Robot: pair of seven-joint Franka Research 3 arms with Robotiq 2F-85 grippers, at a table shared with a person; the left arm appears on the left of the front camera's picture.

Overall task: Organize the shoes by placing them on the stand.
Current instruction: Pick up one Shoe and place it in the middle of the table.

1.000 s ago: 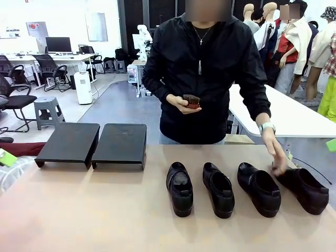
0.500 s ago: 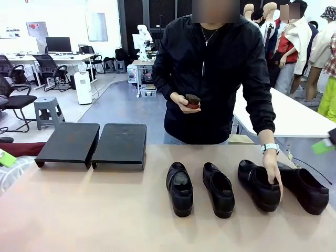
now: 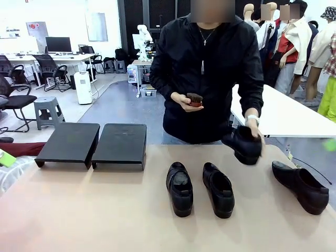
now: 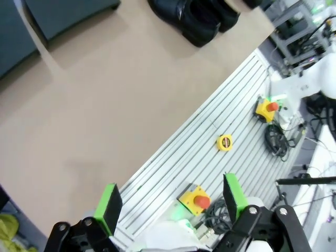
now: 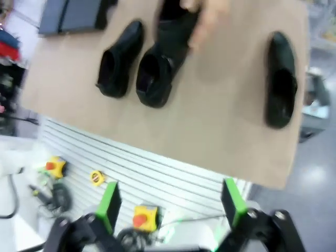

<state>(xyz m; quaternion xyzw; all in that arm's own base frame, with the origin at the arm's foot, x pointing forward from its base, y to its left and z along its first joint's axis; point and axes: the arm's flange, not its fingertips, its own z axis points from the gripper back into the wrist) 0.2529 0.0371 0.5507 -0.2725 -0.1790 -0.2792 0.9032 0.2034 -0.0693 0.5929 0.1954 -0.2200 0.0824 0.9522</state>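
Observation:
Two glossy black shoes [image 3: 180, 188] [image 3: 219, 189] lie side by side mid-table, and another shoe [image 3: 302, 185] lies at the far right. The person's hand [image 3: 254, 128] holds a further shoe [image 3: 242, 144] up above the table. The black two-section stand [image 3: 68, 143] [image 3: 121, 143] sits at the far left edge. My left gripper [image 4: 172, 202] is open above the table's near edge, with shoes [image 4: 197, 16] and stand [image 4: 63, 13] far ahead. My right gripper [image 5: 169, 203] is also open and high up, looking down on the shoes [image 5: 119, 58] [image 5: 281, 79] and the person's blurred hand [image 5: 207, 16].
The person stands at the far side with a small brush [image 3: 195, 100] in the other hand. A slatted aluminium base with yellow emergency-stop boxes [image 4: 195, 198] [image 5: 143, 216] and cables runs below the table's near edge. A white table [image 3: 294, 115] stands behind at the right.
The person's hand moved from the far-right shoe to the third shoe, gripped it and lifted it off the table. Both grippers stay open.

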